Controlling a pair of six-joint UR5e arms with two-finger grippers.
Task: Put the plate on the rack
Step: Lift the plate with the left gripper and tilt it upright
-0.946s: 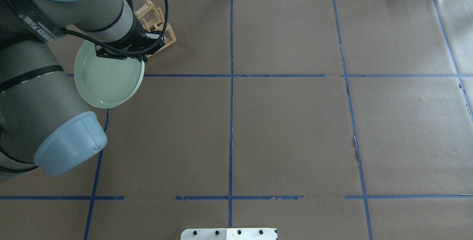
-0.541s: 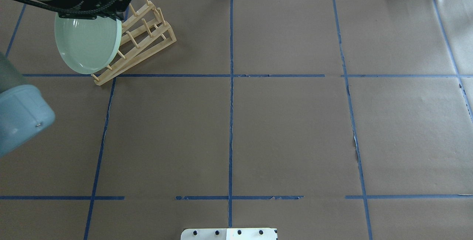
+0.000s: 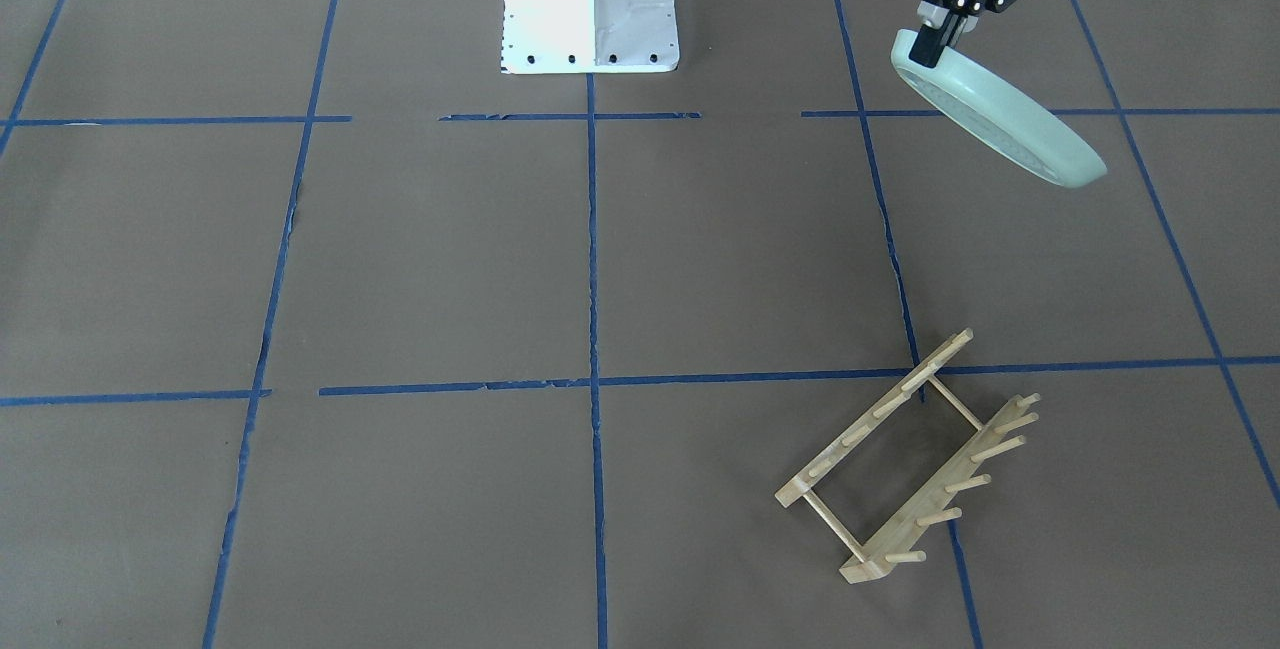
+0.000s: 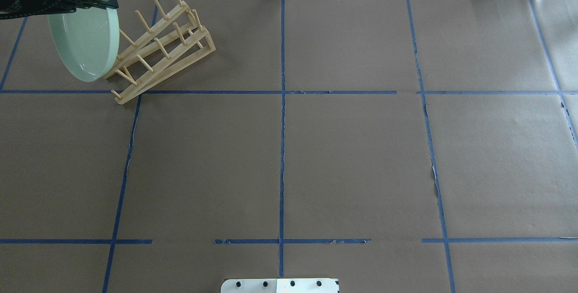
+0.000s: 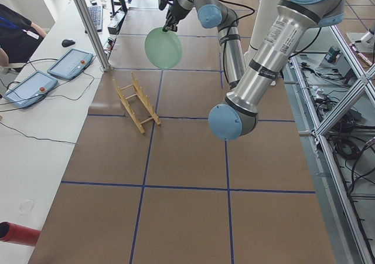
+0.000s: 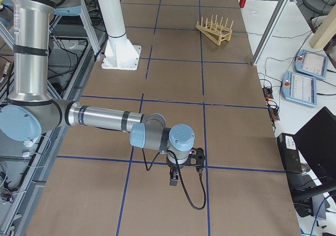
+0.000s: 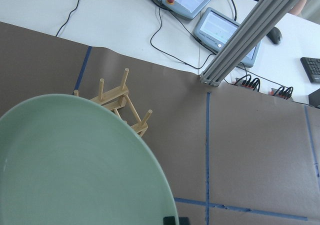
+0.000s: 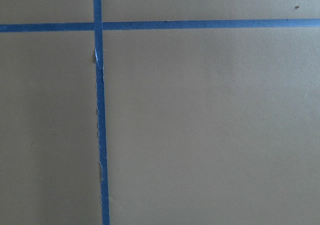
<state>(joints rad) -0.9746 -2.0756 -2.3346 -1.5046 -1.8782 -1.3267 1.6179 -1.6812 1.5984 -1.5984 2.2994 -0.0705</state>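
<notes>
My left gripper [image 3: 938, 37] is shut on the rim of the pale mint-green plate [image 3: 1000, 119] and holds it tilted, nearly on edge, in the air. In the overhead view the plate [image 4: 83, 44] hangs at the left end of the light-wood rack [image 4: 158, 44], above the table; the gripper [image 4: 97, 6] is over the plate's top edge. The rack [image 3: 905, 459] stands empty on the brown paper. The left wrist view shows the plate [image 7: 75, 160] large, with the rack [image 7: 122, 102] behind it. My right gripper [image 6: 176, 178] is low over the table far from the rack; I cannot tell whether it is open or shut.
The table is covered in brown paper with a blue tape grid [image 4: 282, 103]. The robot's white base plate [image 3: 590, 4] is at the near side. An aluminium post [image 7: 240, 40] and two operator tablets [image 5: 47, 73] stand beyond the rack's side of the table.
My left arm has carried the plate left and towards the far edge, from in front of the rack to its left end. The plate has tipped more on edge. The rack has not moved.
</notes>
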